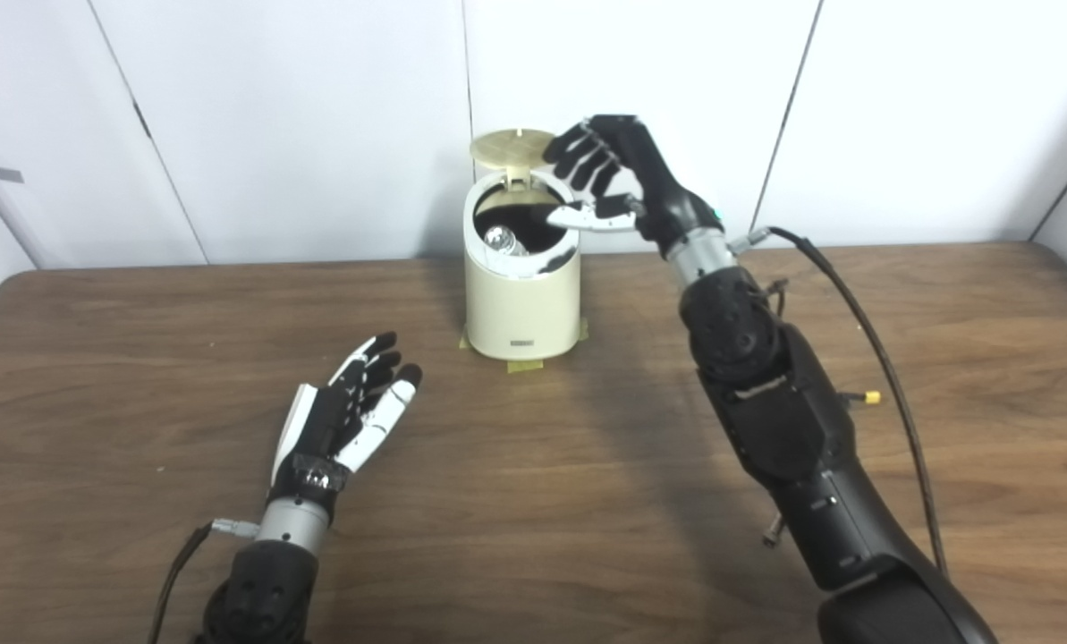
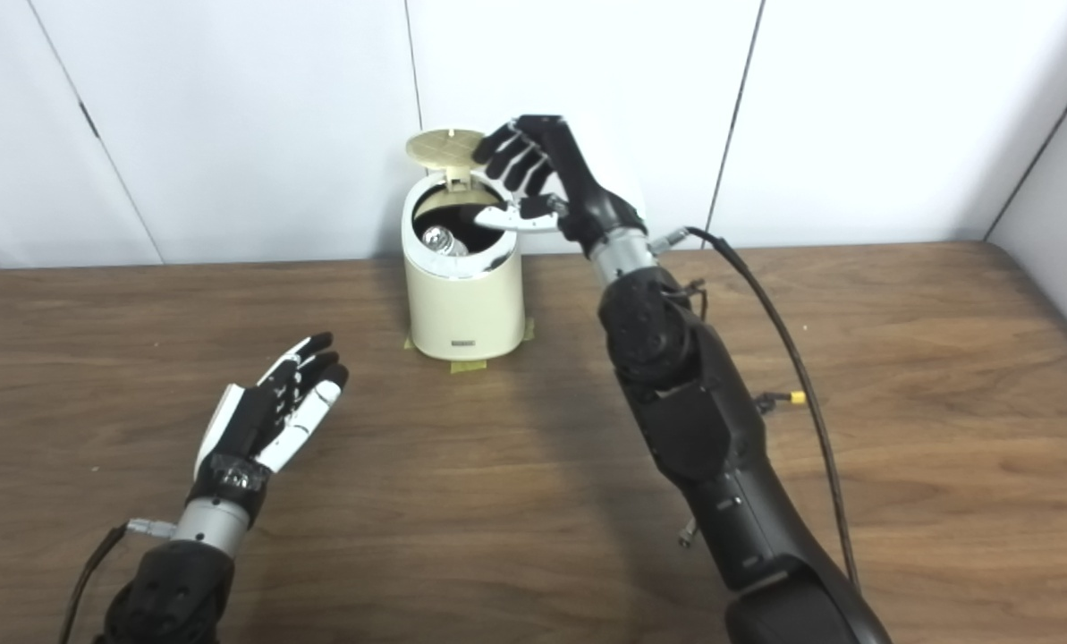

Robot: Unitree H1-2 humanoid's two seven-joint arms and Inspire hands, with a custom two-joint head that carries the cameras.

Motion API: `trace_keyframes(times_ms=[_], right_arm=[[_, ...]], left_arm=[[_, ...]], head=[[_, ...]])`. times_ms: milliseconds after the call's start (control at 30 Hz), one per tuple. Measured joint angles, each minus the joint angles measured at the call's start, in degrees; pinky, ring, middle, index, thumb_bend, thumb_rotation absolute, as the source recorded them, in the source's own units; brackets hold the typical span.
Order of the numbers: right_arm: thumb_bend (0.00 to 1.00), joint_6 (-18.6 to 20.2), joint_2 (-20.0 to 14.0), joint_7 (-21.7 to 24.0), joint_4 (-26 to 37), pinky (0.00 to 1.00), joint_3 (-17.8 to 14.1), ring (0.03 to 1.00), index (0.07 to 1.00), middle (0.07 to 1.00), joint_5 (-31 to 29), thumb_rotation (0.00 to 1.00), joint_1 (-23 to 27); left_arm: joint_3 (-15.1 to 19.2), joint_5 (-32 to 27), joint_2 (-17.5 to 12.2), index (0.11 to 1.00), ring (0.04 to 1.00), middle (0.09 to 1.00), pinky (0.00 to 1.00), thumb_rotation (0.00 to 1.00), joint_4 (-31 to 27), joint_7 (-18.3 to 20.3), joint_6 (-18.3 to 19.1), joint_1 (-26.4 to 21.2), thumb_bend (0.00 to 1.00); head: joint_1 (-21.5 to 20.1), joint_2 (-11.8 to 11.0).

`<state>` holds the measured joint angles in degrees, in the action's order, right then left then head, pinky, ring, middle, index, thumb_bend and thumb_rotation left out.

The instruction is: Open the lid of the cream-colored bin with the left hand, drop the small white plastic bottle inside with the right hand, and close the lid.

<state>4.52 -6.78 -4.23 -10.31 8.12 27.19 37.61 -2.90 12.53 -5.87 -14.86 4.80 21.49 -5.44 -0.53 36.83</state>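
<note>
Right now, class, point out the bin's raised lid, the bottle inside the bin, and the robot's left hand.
raised lid [image 1: 512,146], left eye view, on its round flat face.
bottle [image 1: 501,239], left eye view, on its shiny end inside the cream-colored bin [image 1: 521,309].
left hand [image 2: 266,410], right eye view, on the open palm.

Bin mouth: the right hand is hovering spread over the bin opening, blocking entry from the right.
Behind: the raised lid is standing upright.
Left front: the left hand is lying open, well apart from the bin.
</note>
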Motion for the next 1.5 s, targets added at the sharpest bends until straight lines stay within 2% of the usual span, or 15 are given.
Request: trace_keyframes(times_ms=[133, 200, 367, 433, 467, 533, 600, 633, 733, 867, 1067, 1200, 1367, 1500], right_arm=[[0.5, 4.9, -0.2, 1.5, 3.2, 0.38, -3.5, 0.468, 0.49, 0.496, -3.1, 0.0, -4.0], [0.52, 7.2, -0.3, 2.0, 5.0, 0.44, -4.9, 0.473, 0.483, 0.491, -4.8, 0.0, -6.1], [0.52, 13.3, 1.1, 2.9, 12.1, 0.44, -10.5, 0.441, 0.508, 0.503, -11.9, 0.0, -11.6], [0.52, 15.2, 2.4, 3.7, 15.5, 0.52, -13.1, 0.544, 0.49, 0.503, -16.9, 0.01, -13.6], [0.51, 16.0, 3.0, 4.2, 16.8, 0.57, -13.8, 0.595, 0.494, 0.586, -19.3, 0.08, -14.4], [0.61, 18.5, 3.5, 5.9, 19.0, 0.7, -14.7, 0.722, 0.697, 0.73, -23.5, 0.42, -16.3], [0.67, 19.7, 2.9, 8.3, 20.7, 0.77, -14.7, 0.821, 0.793, 0.826, -26.9, 0.6, -18.5], [0.69, 19.9, 2.4, 9.5, 21.4, 0.8, -14.6, 0.864, 0.824, 0.865, -28.4, 0.66, -19.4], [0.63, 20.3, 1.1, 11.2, 22.5, 0.88, -14.8, 0.954, 0.895, 0.947, -31.2, 0.82, -22.3], [0.61, 20.1, 0.6, 11.3, 23.9, 0.97, -14.7, 0.997, 0.946, 0.995, -32.7, 0.94, -25.8], [0.63, 18.5, 1.4, 11.2, 23.9, 1.0, -14.2, 1.0, 0.952, 1.0, -33.6, 0.98, -31.0], [0.63, 17.2, 2.4, 10.8, 23.8, 0.99, -14.1, 0.988, 0.945, 0.987, -33.6, 0.99, -33.8], [0.65, 14.0, 3.7, 9.2, 23.5, 0.93, -13.9, 0.951, 0.93, 0.95, -33.1, 0.97, -35.0], [0.65, 12.0, 4.0, 9.1, 23.4, 0.94, -12.7, 0.967, 0.932, 0.954, -32.9, 0.97, -35.7]], left_arm=[[1.8, -2.9, 0.1, 0.955, 0.895, 0.89, 0.89, 0.74, 0.2, 0.0, 0.1, -1.0, 0.55], [2.4, -3.7, 0.2, 0.953, 0.888, 0.886, 0.91, 0.74, 0.2, 0.0, 0.4, -1.8, 0.53], [3.9, -5.8, 0.3, 0.951, 0.884, 0.898, 0.91, 0.74, 1.4, 0.0, 1.9, -5.2, 0.53], [4.5, -6.8, 0.2, 0.952, 0.888, 0.911, 0.9, 0.74, 2.3, 0.1, 1.9, -6.7, 0.52], [4.7, -7.3, 0.2, 0.949, 0.884, 0.909, 0.89, 0.74, 2.4, 0.1, 2.0, -7.4, 0.51], [4.9, -7.9, -0.1, 0.944, 0.883, 0.898, 0.88, 0.74, 2.8, 0.2, 2.3, -8.9, 0.5], [4.9, -8.2, -0.4, 0.94, 0.887, 0.898, 0.88, 0.76, 3.1, 0.4, 2.7, -10.5, 0.49], [4.9, -8.2, -0.7, 0.938, 0.887, 0.899, 0.88, 0.78, 3.6, 0.4, 2.8, -11.4, 0.49], [4.9, -8.4, -1.7, 0.937, 0.901, 0.908, 0.89, 0.81, 5.4, 0.6, 3.6, -13.7, 0.51], [4.5, -9.1, -2.1, 0.923, 0.898, 0.903, 0.9, 0.83, 6.9, 1.2, 4.1, -15.8, 0.51], [3.6, -9.2, -2.2, 0.92, 0.905, 0.904, 0.9, 0.83, 9.9, 1.8, 4.0, -18.8, 0.52], [3.6, -9.4, -2.7, 0.937, 0.926, 0.917, 0.92, 0.9, 13.1, 2.2, 3.9, -21.0, 0.52], [3.1, -9.5, -3.6, 0.933, 0.925, 0.913, 0.93, 0.94, 15.9, 2.9, 3.9, -25.2, 0.53], [2.7, -9.5, -4.1, 0.918, 0.92, 0.911, 0.92, 0.95, 18.3, 3.2, 3.9, -29.2, 0.57]], head=[[-0.1, -0.1], [-0.1, -0.2], [-0.1, -0.1], [-0.2, -0.2], [-0.3, -0.1], [-0.4, 0.0], [-0.4, -0.1], [-0.4, -0.1], [-0.2, 0.0], [0.2, 0.0], [1.0, -0.2], [1.3, -0.4], [1.8, -0.8], [1.9, -1.1]])
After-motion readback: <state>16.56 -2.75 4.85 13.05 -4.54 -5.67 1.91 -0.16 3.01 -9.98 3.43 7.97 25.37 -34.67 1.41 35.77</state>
